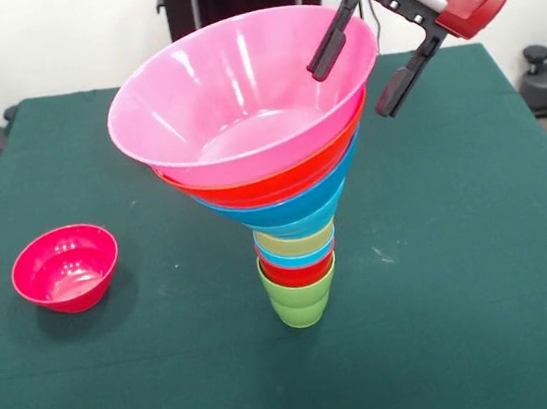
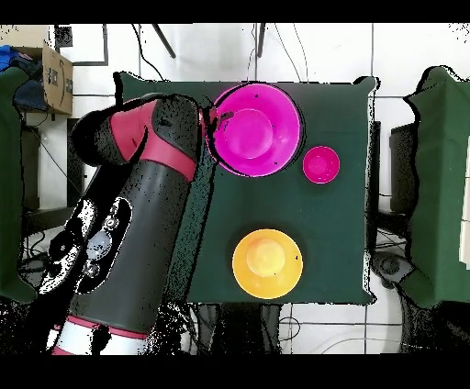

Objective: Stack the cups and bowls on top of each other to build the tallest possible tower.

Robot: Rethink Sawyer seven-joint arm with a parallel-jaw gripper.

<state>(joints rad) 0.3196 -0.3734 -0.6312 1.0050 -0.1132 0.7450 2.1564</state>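
Observation:
The tower point(image 1: 292, 232) stands mid-table on a lime green cup point(image 1: 300, 302). Above it come red, light blue and yellowish cups, then blue bowls and a red-orange bowl point(image 1: 280, 178). The large pink bowl point(image 1: 239, 93) sits on top, tilted slightly; from above it shows as a pink bowl point(image 2: 255, 128). My gripper point(image 1: 354, 88) is open at the bowl's right rim, one finger over the inside and one outside. A small magenta bowl point(image 1: 65, 269) point(image 2: 320, 164) rests upright on the table. A yellow-orange bowl point(image 2: 267, 263) sits apart and does not show in the front view.
The green table point(image 1: 462, 260) point(image 2: 340, 220) carries everything. My arm point(image 2: 151, 193) reaches across the table's side in the overhead view and partly covers the gripper there. Chairs and cables stand off the table's edges.

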